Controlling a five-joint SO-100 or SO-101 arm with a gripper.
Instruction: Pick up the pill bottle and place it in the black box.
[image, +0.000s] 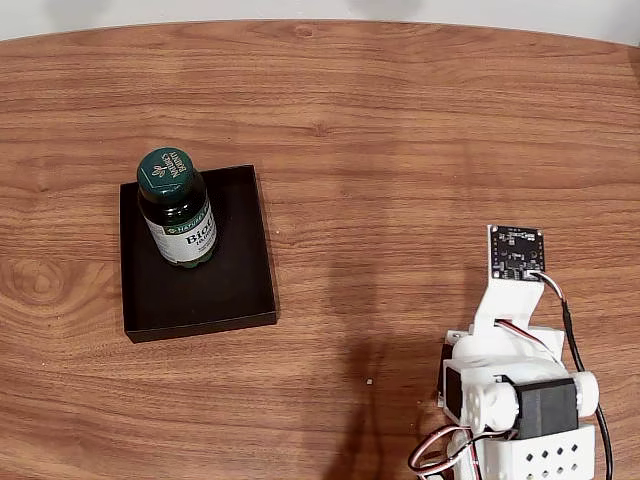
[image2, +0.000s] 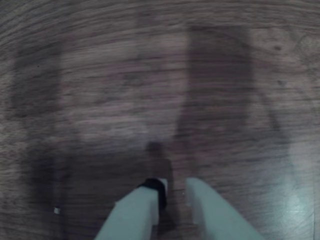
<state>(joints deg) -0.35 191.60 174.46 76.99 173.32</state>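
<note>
The pill bottle (image: 178, 210), dark green with a green cap and a white label, stands upright inside the black box (image: 235, 270), in the box's far left part in the fixed view. The white arm (image: 510, 390) sits folded at the lower right of that view, far from the box. In the wrist view my gripper (image2: 176, 187) points down at bare wood. Its two white fingers (image2: 140, 210) are drawn together with only a slim gap, and nothing is between them.
The wood table (image: 400, 150) stretches bare around the box and between the box and the arm. The table's far edge runs along the top of the fixed view. A small circuit board (image: 517, 250) tops the arm.
</note>
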